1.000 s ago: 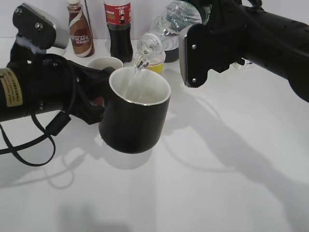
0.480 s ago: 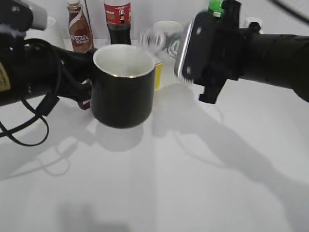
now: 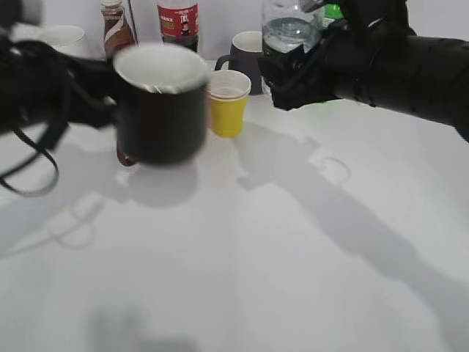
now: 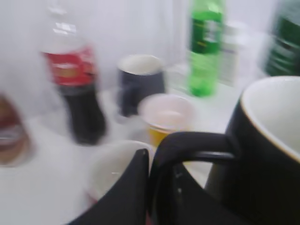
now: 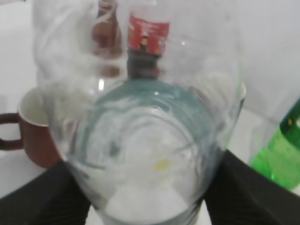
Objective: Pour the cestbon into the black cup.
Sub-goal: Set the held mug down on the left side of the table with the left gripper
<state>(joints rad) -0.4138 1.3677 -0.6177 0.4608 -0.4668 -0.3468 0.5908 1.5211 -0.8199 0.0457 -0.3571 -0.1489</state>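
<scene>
The black cup (image 3: 161, 110), glossy with a white inside, hangs in the air at the left, blurred by motion. My left gripper (image 3: 108, 110) is shut on its loop handle (image 4: 197, 145); the finger tips (image 4: 150, 161) pinch the handle in the left wrist view, with the cup's body (image 4: 272, 159) at the right. The cestbon (image 3: 288, 29), a clear bottle with water in it, stands upright in my right gripper (image 3: 294, 73), to the right of the cup and apart from it. In the right wrist view the bottle (image 5: 145, 136) fills the frame between both fingers (image 5: 147, 206).
A yellow paper cup (image 3: 229, 106) stands between cup and bottle. Behind are a dark grey mug (image 3: 245, 55), a cola bottle (image 3: 178, 18), a Nescafe bottle (image 3: 117, 29), a white cup (image 3: 62, 37) and a green soda bottle (image 4: 205, 47). A brown-red mug (image 5: 37, 136) sits under the black cup.
The bottle went from tilted and pouring into the cup to upright, and drew back to the right. The left arm carried the black cup leftward and farther back.
</scene>
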